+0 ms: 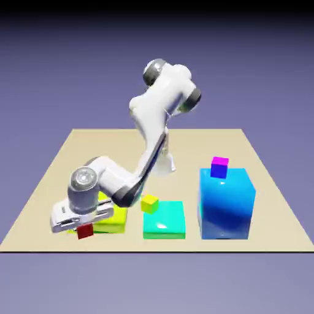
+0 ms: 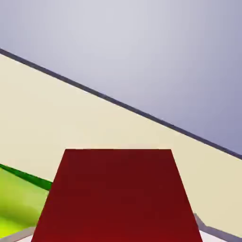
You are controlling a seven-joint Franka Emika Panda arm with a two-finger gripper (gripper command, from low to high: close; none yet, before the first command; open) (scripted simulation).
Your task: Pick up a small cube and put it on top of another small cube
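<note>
- Small cube [image 1: 85,231] sits near the table's [image 1: 49,178] front edge on the exterior view's left, pressed up against the lime-green block [image 1: 113,219], and we see the gripper [image 1: 81,228] low over it with its jaws clamped on the red sides.
- We judge the grip could fail on the lift: the cube is tiny, and an off-centre hold would let it twist or drop.
- We also judge that the neighbouring lime-green block could be nudged if the hand drags sideways instead of rising straight.
- We expect placement to be delicate, since the yellow small cube [image 1: 149,203] on the teal block [image 1: 164,219] and the magenta-and-blue small cube [image 1: 219,167] on the big blue block [image 1: 227,205] offer little top surface.
- We get the whole layout from the exterior view alone.
- We see only in the hand view the small cube [image 2: 117,198] large between the fingers, a green sliver [image 2: 19,198] beside it, and the table's edge.
</note>
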